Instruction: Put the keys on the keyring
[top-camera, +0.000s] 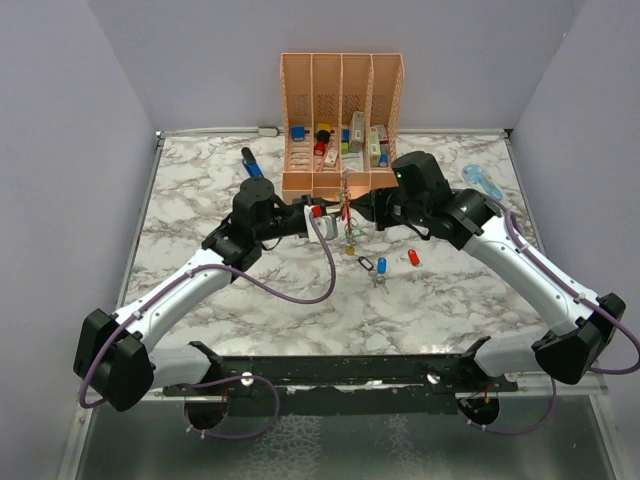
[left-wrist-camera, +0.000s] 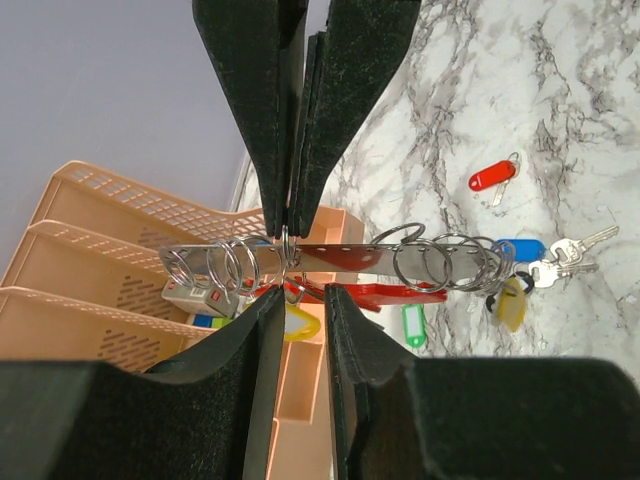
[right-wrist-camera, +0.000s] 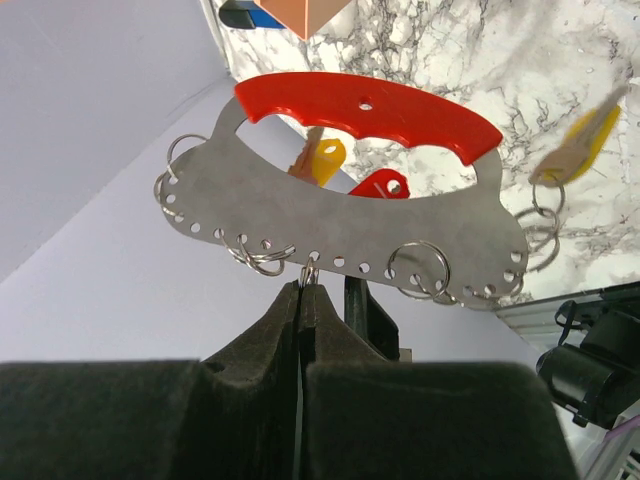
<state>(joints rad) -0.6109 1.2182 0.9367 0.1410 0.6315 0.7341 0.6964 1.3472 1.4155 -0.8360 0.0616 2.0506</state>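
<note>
Right gripper (right-wrist-camera: 300, 290), jaws pressed fully together, pinches a small ring (right-wrist-camera: 310, 270) on the edge of the keyring (right-wrist-camera: 340, 225), a flat metal plate with a red grip, held in the air just in front of the peach organizer (top-camera: 340, 75). Left gripper (left-wrist-camera: 305, 293) faces it from the other side, jaws a narrow gap apart; whether they pinch anything cannot be told. Red key (top-camera: 414, 257) and blue key (top-camera: 381, 265) lie on the marble table (top-camera: 200, 200) below.
</note>
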